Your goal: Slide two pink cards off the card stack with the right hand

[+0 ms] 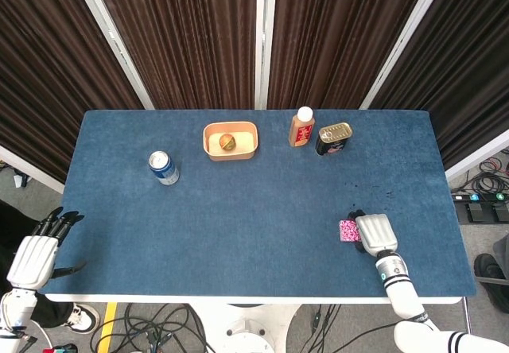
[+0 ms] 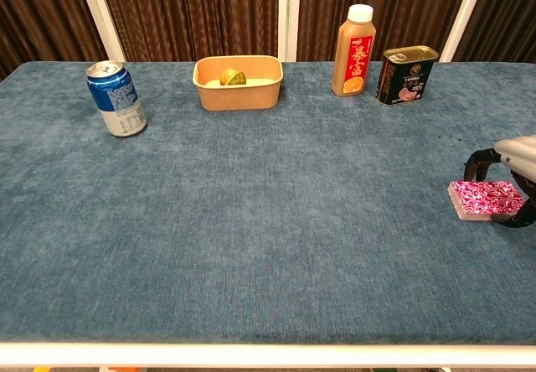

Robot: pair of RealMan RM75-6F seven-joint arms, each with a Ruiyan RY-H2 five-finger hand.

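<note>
While the white right hand (image 1: 374,232) rests over the small pink-patterned card stack (image 2: 487,198) near the right front of the blue felt-covered table (image 1: 254,210), its dark fingers (image 2: 477,163) curl down around the far and right sides of the stack, and the pink top shows beyond them toward the table's middle. Whether the fingers press on the top card or merely bracket the pile cannot be told from either view; nothing looks lifted or pinched, and no card sits apart from the stack yet. The stack lies flat, directly under and just to the inner side of the fingers, with its long axis running roughly left to right across the table, one short end pointing toward the table's centre. A slide would most naturally carry cards along that axis or back toward the palm, so the fingertips need to grip the top cards by their far and near edges. The right hand is by far the nearer one. The white left hand (image 1: 33,256), off the table's left front corner, hangs with its dark fingers extended and somewhat apart, holding nothing, well apart from the stack.
</note>
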